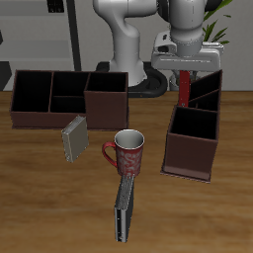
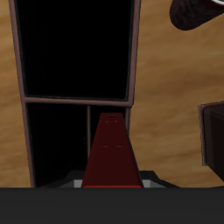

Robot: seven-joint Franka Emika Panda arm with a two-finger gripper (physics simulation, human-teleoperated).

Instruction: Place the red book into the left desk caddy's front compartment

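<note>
The table (image 1: 40, 178) is a warm brown wood-grain surface, its planks running across the exterior view. Behind it the room is pale and plain, with a grey shelf-like frame at the far back and some green leaves (image 1: 219, 30) of a plant showing past the robot's white arm.

The claw (image 1: 187, 67) hangs above the left desk caddy (image 1: 193, 133) and grips the red book (image 1: 186, 89), which hangs upright from it — its lower end is over the caddy's rear part, level with the caddy's rim. In the wrist view the red book (image 2: 112, 157) runs out from the claw as a long dark-red wedge, pointing at the divider between the caddy's dark compartments (image 2: 79, 52); whether it touches the caddy cannot be told.

The other desk caddy (image 1: 69, 99) stands at the opposite side of the table, the same dark brown. In front of it the grey book (image 1: 74, 138) stands on edge, tilted. A red patterned mug (image 1: 127, 153) stands upright near the table's middle, and the black book (image 1: 124, 210) stands on edge just before it, reaching toward the front edge.
</note>
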